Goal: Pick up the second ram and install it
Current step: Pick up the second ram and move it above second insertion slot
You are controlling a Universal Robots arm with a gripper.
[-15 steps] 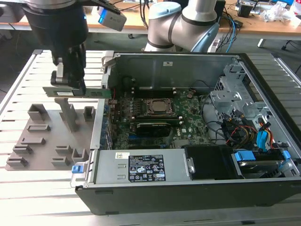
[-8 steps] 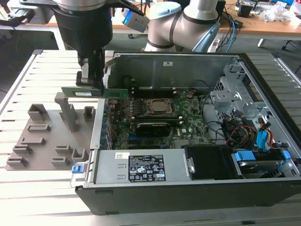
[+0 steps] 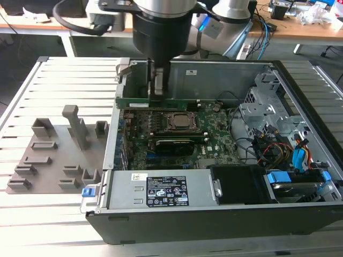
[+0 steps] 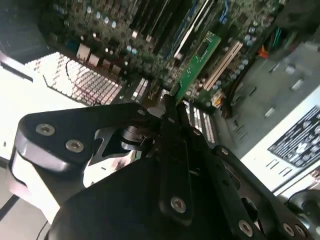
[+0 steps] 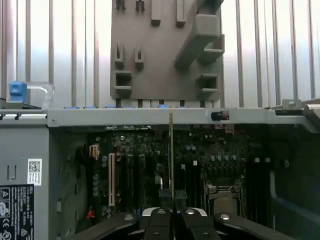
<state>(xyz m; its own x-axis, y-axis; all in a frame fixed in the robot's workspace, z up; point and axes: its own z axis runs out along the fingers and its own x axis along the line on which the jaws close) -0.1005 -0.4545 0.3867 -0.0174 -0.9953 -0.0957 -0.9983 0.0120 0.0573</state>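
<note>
My gripper (image 3: 156,91) reaches down into the open computer case (image 3: 300,101), near its far wall. In both wrist views it is shut on the second ram, a thin green stick. In the second wrist view the ram (image 4: 200,62) runs out from the fingertips (image 4: 172,117) over the motherboard's slots. The first wrist view has the ram (image 5: 171,150) edge-on, a thin line above the dark slots, with my gripper (image 5: 172,207) shut on its near end. I cannot tell whether it touches a slot. The large green motherboard (image 3: 217,131) lies on the case floor.
The silver processor (image 3: 179,122) sits mid-board, with a dark stick (image 3: 174,144) in a slot beside it. A power supply (image 3: 161,190) fills the case's near side. Cables and drive bays (image 3: 284,150) crowd the exterior view's right. A grey holder plate (image 3: 53,155) lies outside the case.
</note>
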